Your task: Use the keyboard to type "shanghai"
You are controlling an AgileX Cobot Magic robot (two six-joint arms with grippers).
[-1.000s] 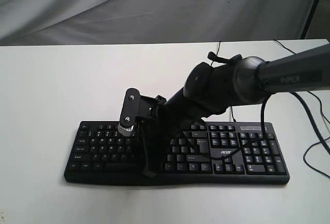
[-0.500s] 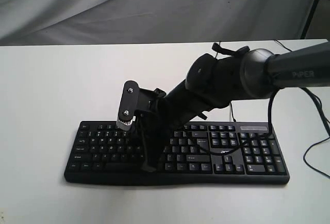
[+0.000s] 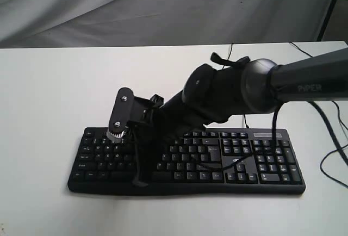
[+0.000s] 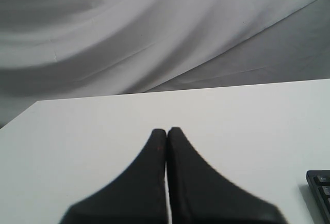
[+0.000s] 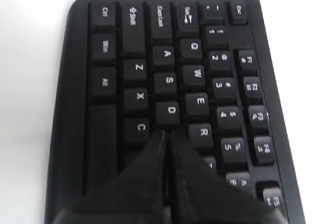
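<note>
The black keyboard (image 3: 261, 162) lies near the front of the white table (image 3: 49, 89). My right gripper (image 3: 140, 181) reaches across from the right and hangs over the keyboard's left half, fingers pointing down. In the right wrist view the right gripper (image 5: 166, 133) is shut with nothing in it, its tips just beside the D key (image 5: 171, 110), between C and R. I cannot tell whether the tips touch a key. My left gripper (image 4: 166, 130) is shut and empty over bare table, with a keyboard corner (image 4: 320, 185) at that view's edge. It does not show in the exterior view.
Thin black cables (image 3: 333, 157) trail over the table at the right, behind and beside the keyboard. A grey cloth backdrop (image 3: 163, 7) hangs behind the table. A dark stand leg (image 3: 328, 8) rises at the far right.
The right arm has shifted slightly left along the keyboard, keeping its shut gripper over the left-hand letter keys.
</note>
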